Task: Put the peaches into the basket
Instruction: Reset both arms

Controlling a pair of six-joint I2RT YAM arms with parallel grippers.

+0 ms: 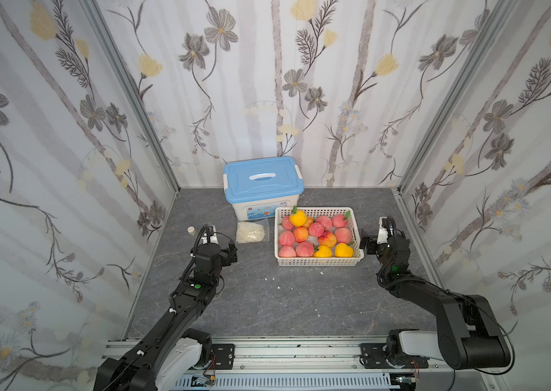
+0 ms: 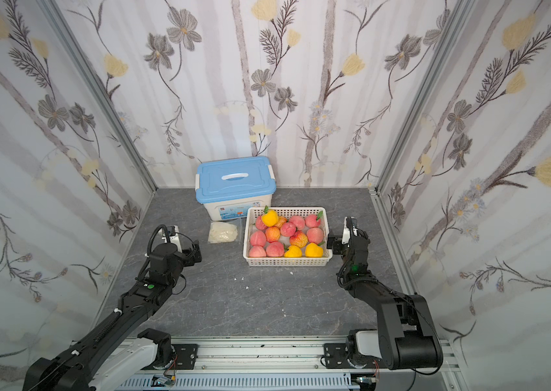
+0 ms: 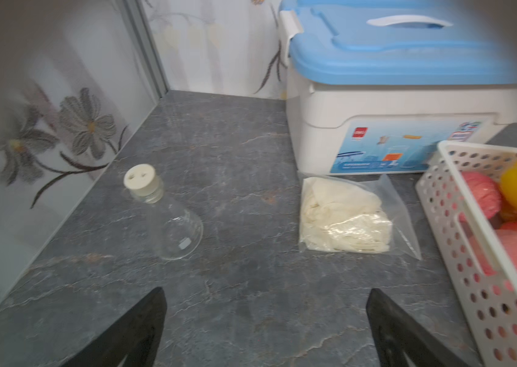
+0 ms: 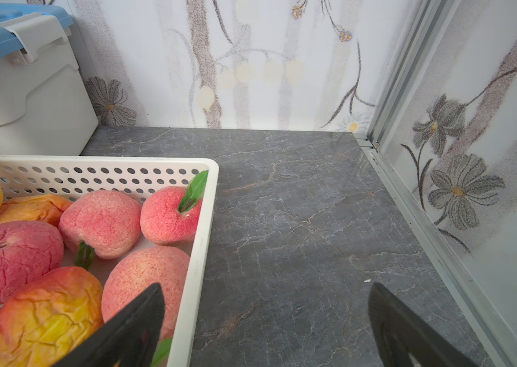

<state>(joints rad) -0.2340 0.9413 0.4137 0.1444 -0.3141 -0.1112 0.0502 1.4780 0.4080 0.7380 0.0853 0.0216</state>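
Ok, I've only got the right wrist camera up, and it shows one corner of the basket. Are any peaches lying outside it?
Observer: None that I can see. In both top views the peaches all lie inside the basket.
Operator: What's the left arm doing?
Observer: The left pincer is open and empty, and a stoppered glass flask stands on the table ahead of it.
Operator: Anything on the basket's other side?
Observer: A clear bag of whitish material lies beside it, in front of the blue-lidded box.
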